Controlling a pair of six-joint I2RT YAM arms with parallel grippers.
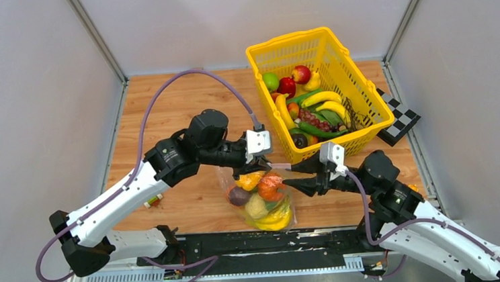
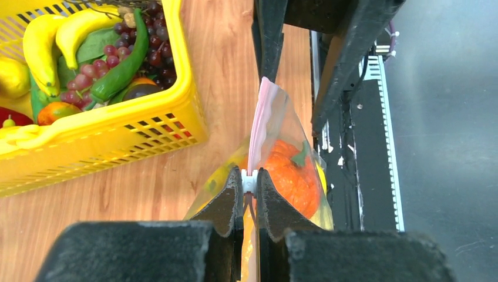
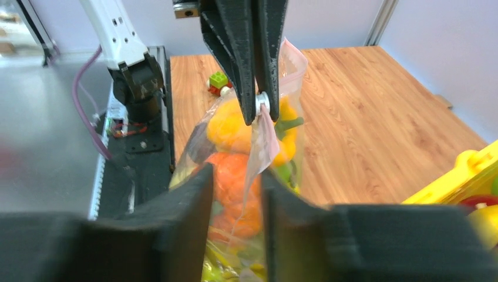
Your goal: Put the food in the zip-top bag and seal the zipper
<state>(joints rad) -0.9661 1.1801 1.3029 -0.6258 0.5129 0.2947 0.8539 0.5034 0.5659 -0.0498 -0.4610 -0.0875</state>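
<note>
Zipper point(image 2: 257, 123) pinched between left fingers point(image 2: 226, 205)

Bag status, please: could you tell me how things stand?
Left gripper shut on zipper. Right gripper open at far end of bag. Food inside. Basket close behind.

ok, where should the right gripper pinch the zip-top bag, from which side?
The pink zipper strip at the end opposite the left gripper. Bring the right gripper in from its own side, jaws straddling the strip: it stands upright as a thin edge, while the bag below bulges with food.
</note>
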